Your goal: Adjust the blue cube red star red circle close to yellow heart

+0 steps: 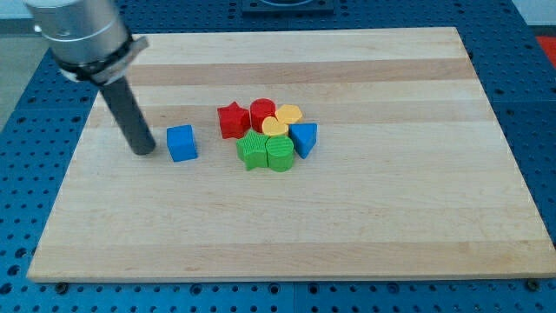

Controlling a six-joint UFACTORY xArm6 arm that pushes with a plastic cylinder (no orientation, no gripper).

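My tip (144, 151) rests on the board just to the view's left of the blue cube (182, 143), a small gap between them. The blue cube stands apart, left of a tight cluster. In the cluster, the red star (232, 120) is at the upper left and the red circle (262, 113) is beside it. The yellow heart (276, 127) sits just right of and below the red circle, touching it.
Another yellow block (289, 114) lies at the cluster's upper right. A blue triangle (304, 138) is at its right. A green star (253, 150) and a green round block (280, 154) form its lower edge. The wooden board (365, 226) lies on a blue perforated table.
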